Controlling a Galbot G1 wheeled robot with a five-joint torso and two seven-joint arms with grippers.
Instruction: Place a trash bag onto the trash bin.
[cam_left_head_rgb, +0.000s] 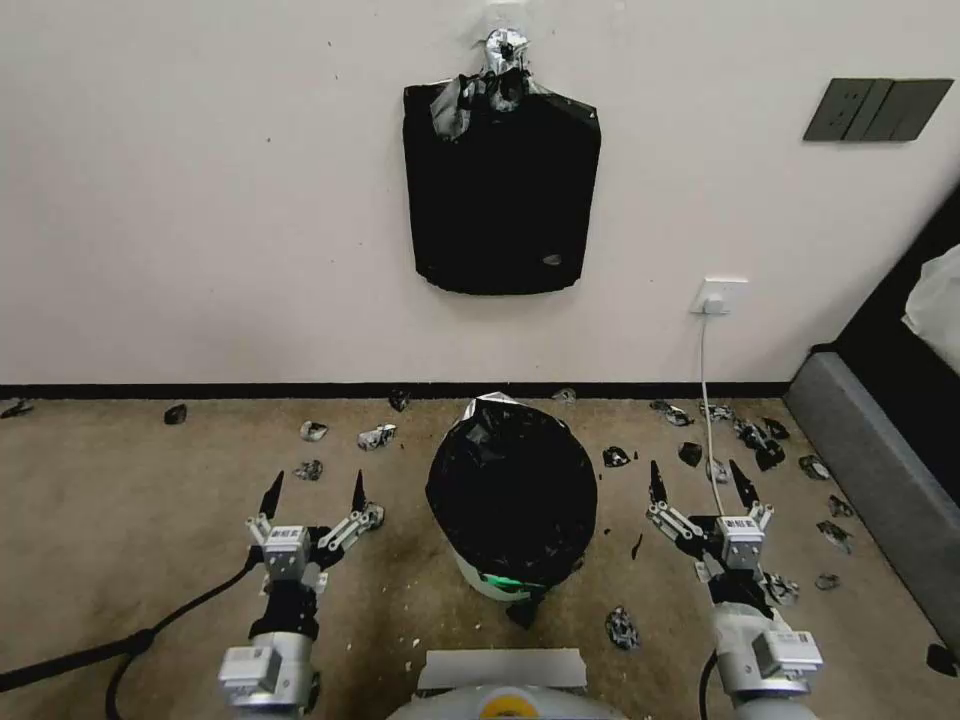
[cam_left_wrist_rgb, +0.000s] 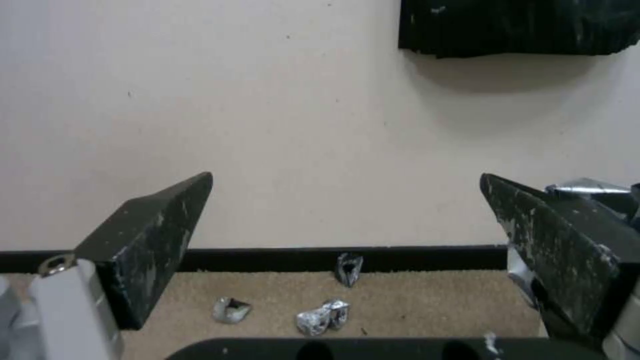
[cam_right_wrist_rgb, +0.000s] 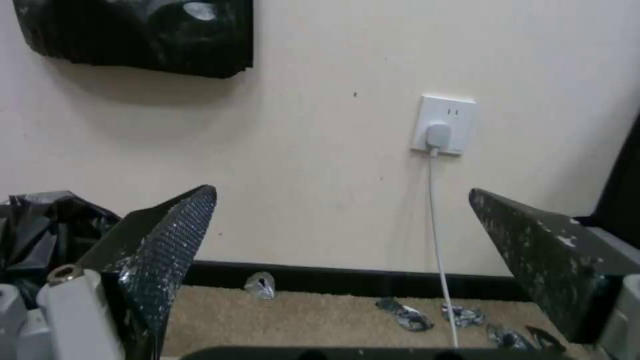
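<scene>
The glossy black trash bag (cam_left_head_rgb: 512, 490) lies draped over the mouth and sides of the cream-white trash bin (cam_left_head_rgb: 490, 582), which stands on the carpet between my arms; just a strip of the bin's lower wall shows below the bag. My left gripper (cam_left_head_rgb: 314, 494) hovers open to the bin's left, holding nothing. My right gripper (cam_left_head_rgb: 698, 484) hovers open to the bin's right, also holding nothing. In the right wrist view a crinkled edge of the trash bag (cam_right_wrist_rgb: 40, 225) shows beside one finger. Both wrist views face the wall.
A flat black bag pack (cam_left_head_rgb: 502, 190) hangs taped on the wall above the bin. Torn black and silvery scraps (cam_left_head_rgb: 376, 436) litter the carpet. A white cable (cam_left_head_rgb: 708, 420) runs down from a wall socket (cam_left_head_rgb: 718, 297). A grey-edged dark piece of furniture (cam_left_head_rgb: 880, 480) stands at the right.
</scene>
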